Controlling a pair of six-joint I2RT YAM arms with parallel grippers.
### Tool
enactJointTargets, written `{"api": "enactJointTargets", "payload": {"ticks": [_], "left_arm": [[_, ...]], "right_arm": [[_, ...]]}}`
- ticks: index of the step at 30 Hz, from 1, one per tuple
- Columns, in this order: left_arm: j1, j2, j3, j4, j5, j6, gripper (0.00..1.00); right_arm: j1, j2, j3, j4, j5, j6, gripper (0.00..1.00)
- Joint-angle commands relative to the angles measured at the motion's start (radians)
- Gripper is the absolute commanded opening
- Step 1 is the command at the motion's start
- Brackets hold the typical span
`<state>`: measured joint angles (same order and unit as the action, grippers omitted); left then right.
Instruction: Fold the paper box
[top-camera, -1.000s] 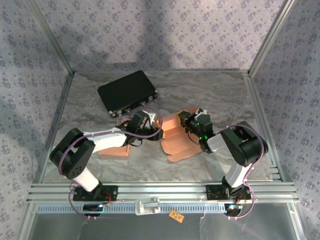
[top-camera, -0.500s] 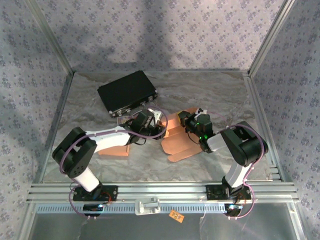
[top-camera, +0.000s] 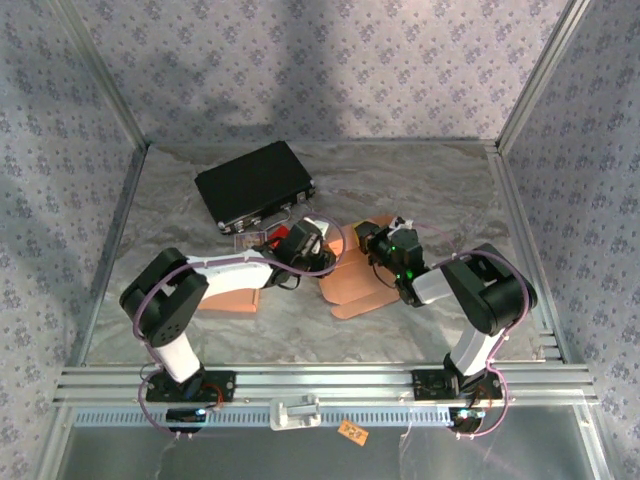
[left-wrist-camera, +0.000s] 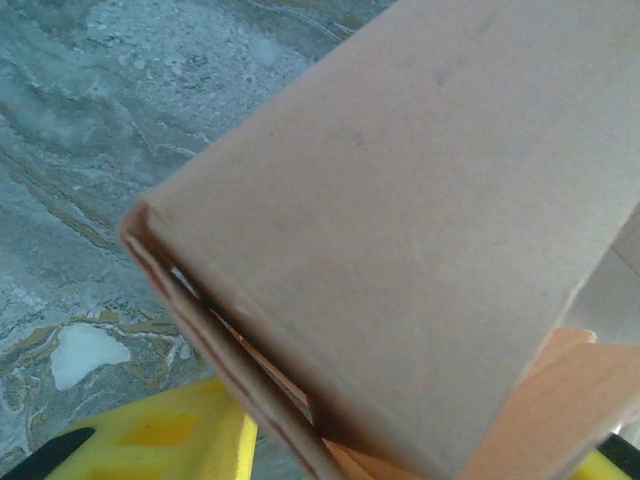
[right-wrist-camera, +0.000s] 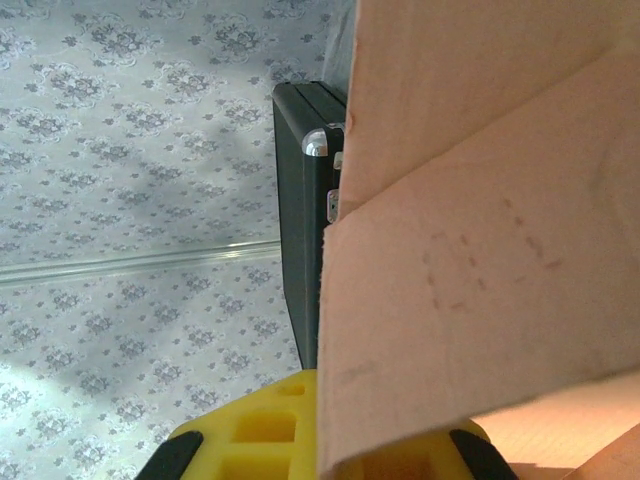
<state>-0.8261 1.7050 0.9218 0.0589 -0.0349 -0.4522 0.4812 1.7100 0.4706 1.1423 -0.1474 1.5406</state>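
The right gripper (top-camera: 368, 241) is clamped on a thin flap of the paper box (top-camera: 352, 284). In the right wrist view the cardboard edge runs straight down into its yellow fingers (right-wrist-camera: 250, 435). The left gripper (top-camera: 308, 244) meets the box from the other side. A folded panel sits between its yellow fingers (left-wrist-camera: 150, 440), but I cannot tell whether it is pinching or only bracketing that panel.

The box lies half-formed on the table (top-camera: 430, 190) between the two grippers, with its loose flaps spread toward the near edge. It looks light and thin, stiff along the panels and willing to bend only at the creases. It probably slides easily and crushes if squeezed mid-panel, so the best hold is likely a flap edge close to a fold line. A black case (top-camera: 255, 185) sits just beyond.
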Motion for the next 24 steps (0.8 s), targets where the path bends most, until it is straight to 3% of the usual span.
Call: {"api": "enactJointTargets", "payload": {"ticks": [1, 16, 20, 24], "left_arm": [[-0.009, 0.020, 0.038, -0.025, -0.102, -0.037, 0.43], [-0.045, 0.080, 0.094, -0.027, -0.257, -0.114, 0.40], [-0.044, 0.087, 0.103, -0.030, -0.282, -0.137, 0.29], [-0.045, 0.097, 0.101, -0.008, -0.309, -0.156, 0.24]], "right_arm": [[0.021, 0.008, 0.013, -0.007, 0.004, 0.013, 0.00], [0.058, 0.021, 0.011, -0.032, 0.040, 0.042, 0.00], [0.076, 0.027, 0.007, -0.034, 0.061, 0.045, 0.00], [0.090, 0.056, 0.008, -0.006, 0.086, 0.043, 0.00]]}}
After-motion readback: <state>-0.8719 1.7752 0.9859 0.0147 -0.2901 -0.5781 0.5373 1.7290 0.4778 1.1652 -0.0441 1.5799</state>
